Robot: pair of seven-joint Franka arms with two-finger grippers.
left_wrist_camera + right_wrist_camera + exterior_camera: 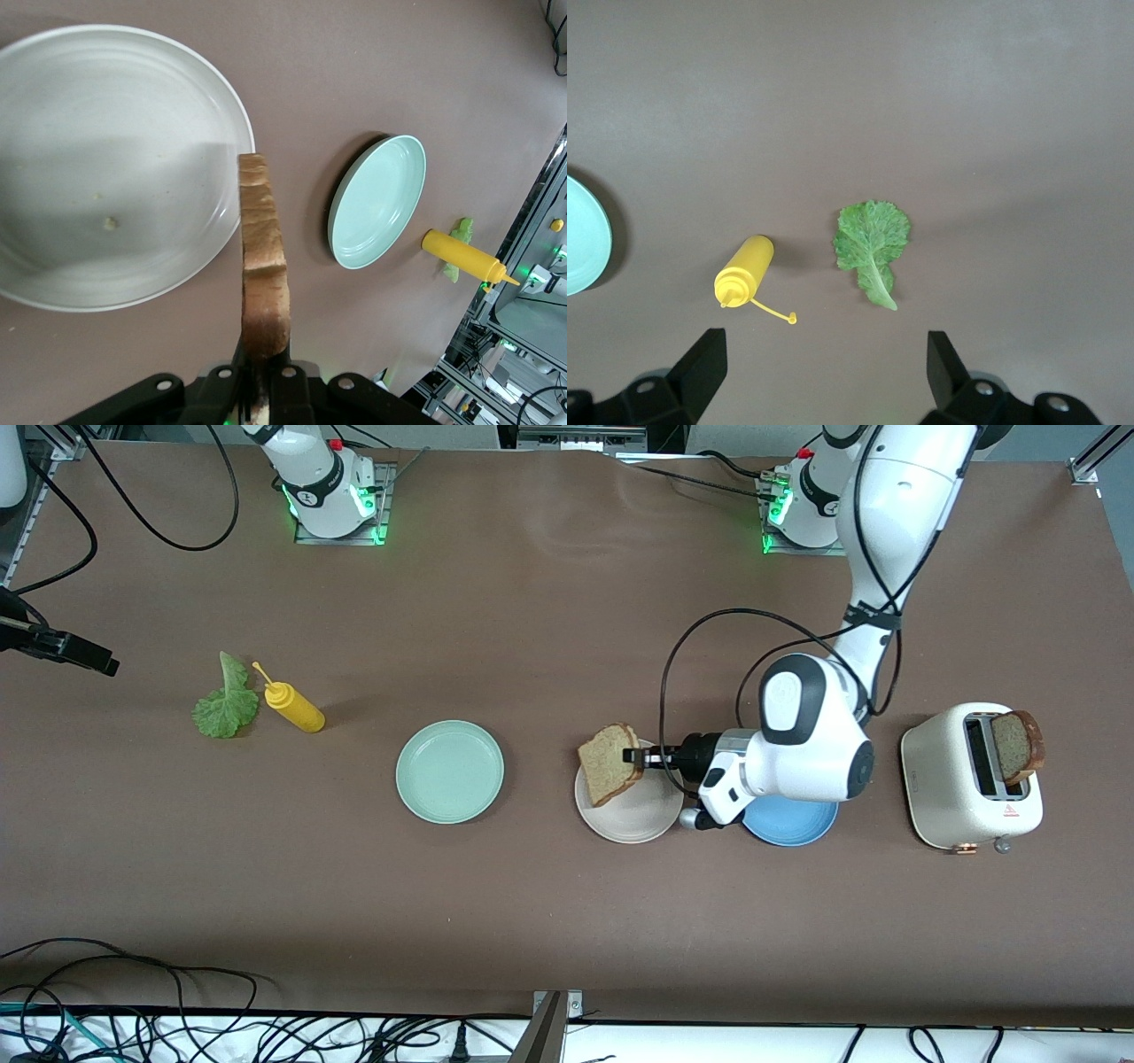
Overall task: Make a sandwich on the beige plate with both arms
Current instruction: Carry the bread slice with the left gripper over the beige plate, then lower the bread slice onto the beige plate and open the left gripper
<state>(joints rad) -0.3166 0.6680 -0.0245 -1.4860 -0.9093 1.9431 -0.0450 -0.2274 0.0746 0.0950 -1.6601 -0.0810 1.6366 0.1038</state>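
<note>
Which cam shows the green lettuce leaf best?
Right wrist view: the ruffled green lettuce leaf lies whole and unobstructed on the brown table, beside the yellow squeeze bottle. Front view shows it whole too, but smaller. Left wrist view catches only a sliver, mostly hidden by the bottle.

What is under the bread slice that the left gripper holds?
The beige plate lies under the bread slice, which the left gripper holds by its edge above it. The plate's visible surface is bare apart from small crumbs; the front view hides part of it under the slice.
</note>
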